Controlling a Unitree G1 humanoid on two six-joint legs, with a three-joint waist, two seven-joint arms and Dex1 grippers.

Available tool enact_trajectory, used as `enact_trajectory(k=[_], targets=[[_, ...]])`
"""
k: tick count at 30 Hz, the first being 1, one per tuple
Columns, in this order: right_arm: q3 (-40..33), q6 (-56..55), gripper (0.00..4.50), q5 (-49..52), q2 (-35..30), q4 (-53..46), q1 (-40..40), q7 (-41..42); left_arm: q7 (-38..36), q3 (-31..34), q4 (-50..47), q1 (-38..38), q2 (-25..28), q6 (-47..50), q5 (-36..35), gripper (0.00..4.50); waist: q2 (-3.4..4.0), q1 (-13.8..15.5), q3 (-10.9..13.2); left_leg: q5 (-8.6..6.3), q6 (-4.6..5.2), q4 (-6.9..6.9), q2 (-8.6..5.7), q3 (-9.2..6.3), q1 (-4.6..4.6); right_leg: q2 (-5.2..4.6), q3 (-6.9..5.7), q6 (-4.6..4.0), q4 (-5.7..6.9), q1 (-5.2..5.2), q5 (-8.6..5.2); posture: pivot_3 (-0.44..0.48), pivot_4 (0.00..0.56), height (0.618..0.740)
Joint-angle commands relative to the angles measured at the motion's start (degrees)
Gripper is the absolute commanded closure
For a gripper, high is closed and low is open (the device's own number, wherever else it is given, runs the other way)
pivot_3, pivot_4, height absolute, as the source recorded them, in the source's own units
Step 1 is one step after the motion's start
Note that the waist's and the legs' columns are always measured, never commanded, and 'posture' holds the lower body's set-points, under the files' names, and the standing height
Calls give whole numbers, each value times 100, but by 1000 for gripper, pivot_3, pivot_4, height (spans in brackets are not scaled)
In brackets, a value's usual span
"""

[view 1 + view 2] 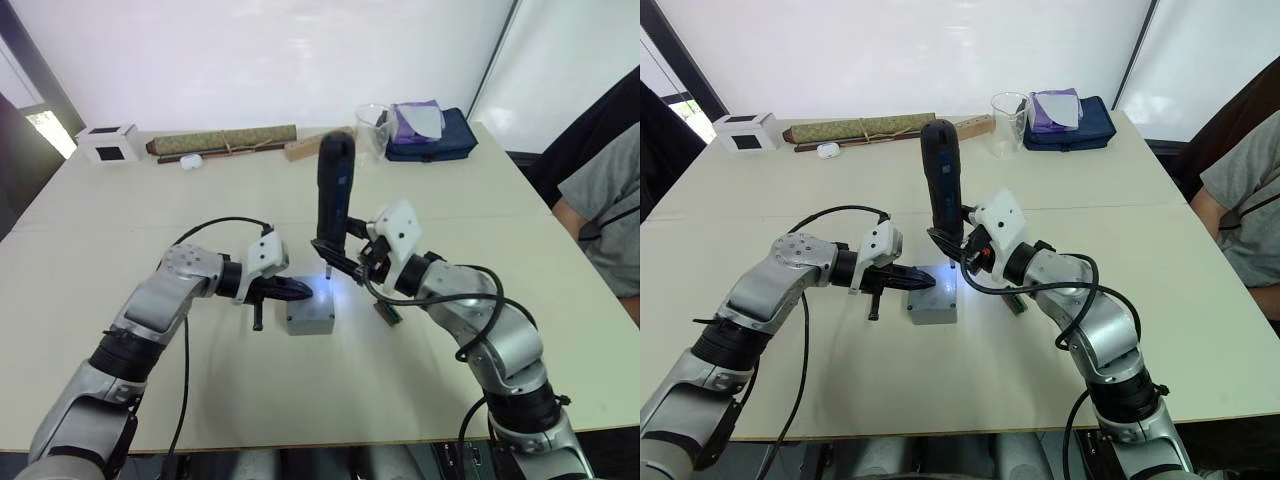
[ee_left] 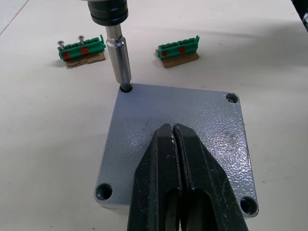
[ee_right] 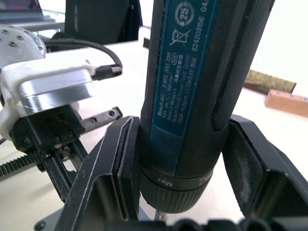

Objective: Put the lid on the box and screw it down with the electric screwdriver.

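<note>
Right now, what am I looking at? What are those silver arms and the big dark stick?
Those are a robot's two arms. Two pictures come from cameras on its head, looking down at a table. The other two come from small cameras on its wrists.

The right gripper has its black fingers closed around the electric screwdriver, held upright. Its metal tip sits in a corner hole of the lid, which already lies on the grey box.

The left gripper has its fingers shut and resting on the lid.

Beside the box lie two little green parts. At the far edge are a rolled mat, a cup and a blue pouch.
</note>
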Motion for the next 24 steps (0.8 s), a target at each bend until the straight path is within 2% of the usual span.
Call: enact_trajectory(k=[1, 5, 8, 12, 14, 17, 18, 19, 21, 24], targets=[[-1587, 881, 2369, 1482, -115, -571, -1311, -325, -94, 5, 121, 178, 3, 195, -108, 4500, 10, 2, 7, 0, 0, 4, 0, -1, -20, -1, 0, -1, 4, -19, 2, 0, 150, 740], [-3157, 3211, 2369, 3310, -701, 296, -2529, -1130, -115, 777, -91, 18, -172, 986, -1150, 4500, 9, 35, 12, 2, -1, 8, 4, -13, -78, 0, -15, 18, 14, -72, 19, 0, 150, 740], [-3451, 4599, 2369, 3501, -1600, 717, -2638, -1058, -152, 1021, -367, -177, -46, 1345, -1513, 4500, -2, 36, 12, -3, 6, -4, 6, -22, -86, -1, -30, 13, 2, -72, 15, 0, 150, 740], [-3308, 4901, 2369, 4570, -3126, 2047, -1611, -1398, -372, 987, -938, -295, 215, 1477, -1725, 4500, 8, 41, 26, -9, 17, -3, 0, -9, -118, -8, -22, 10, -6, -99, 13, 0, 150, 740], [-3146, 4901, 2369, 4784, -3666, 2186, -1093, -1407, -457, 925, -1090, -302, 283, 1468, -1782, 4500, 20, 28, 37, -9, 17, 4, -11, -6, -161, -15, -19, 15, -5, -142, 16, 0, 150, 740], [-2817, 4901, 2369, 4974, -4363, 2269, -182, -1272, -621, 642, -1249, -240, 337, 1171, -1596, 4500, 46, -8, 58, -10, 20, 10, -14, 4, -169, -12, -10, 21, -1, -155, 15, 0, 150, 740], [-2730, 4901, 2369, 4982, -4542, 2334, 75, -1233, -660, 505, -1309, -224, 344, 1060, -1490, 4500, 46, -13, 58, -16, 31, 10, -12, 4, -168, -6, -7, 21, 0, -157, 15, 0, 150, 740], [-2553, 4901, 2369, 4935, -4713, 2350, 277, -1125, -698, 125, -1215, -159, 433, 556, -958, 4500, 44, -14, 60, -21, 40, 10, -9, 3, -165, -1, -7, 22, 2, -157, 14, 0, 150, 740], [-2375, 4901, 2369, 4878, -4872, 2347, 406, -981, -718, -301, -1053, -96, 527, -45, -329, 4500, 47, -23, 59, -22, 40, 10, -3, 2, -160, 10, -7, 22, 4, -157, 13, 0, 150, 740], [-2126, 4901, 2369, 4693, -4997, 2698, 482, -787, -677, -167, -1031, -38, 370, 88, -608, 4500, 45, -51, 67, -21, 41, 11, 4, 10, -152, 23, 12, 20, 3, -156, 13, 0, 150, 740]])
